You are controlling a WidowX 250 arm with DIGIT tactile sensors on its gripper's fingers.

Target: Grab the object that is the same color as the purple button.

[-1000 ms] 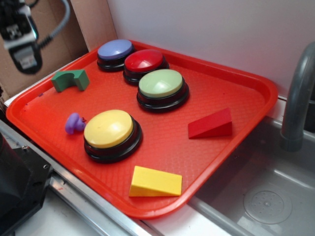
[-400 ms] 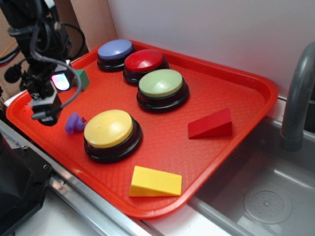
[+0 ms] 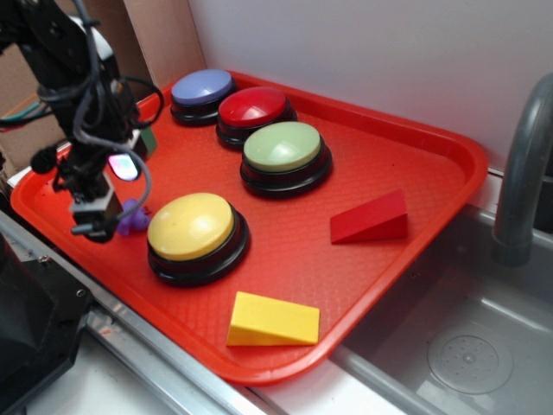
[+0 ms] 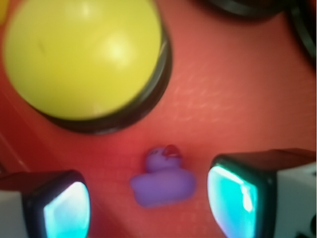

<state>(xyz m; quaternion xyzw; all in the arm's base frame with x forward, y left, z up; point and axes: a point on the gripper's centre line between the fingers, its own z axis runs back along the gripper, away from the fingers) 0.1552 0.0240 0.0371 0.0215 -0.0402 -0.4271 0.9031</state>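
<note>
Exterior: I see the arm hiding part of the purple toy | Wrist: toy between my gripper's fingers, untouched | fingers wide apart.

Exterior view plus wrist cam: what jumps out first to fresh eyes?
Four big dome buttons crowd the red tray: the purple button at the back, then red, green, and yellow in front. The gripper hangs open at the tray's left, its fingers either side of the small purple duck toy beside the yellow button.
</note>
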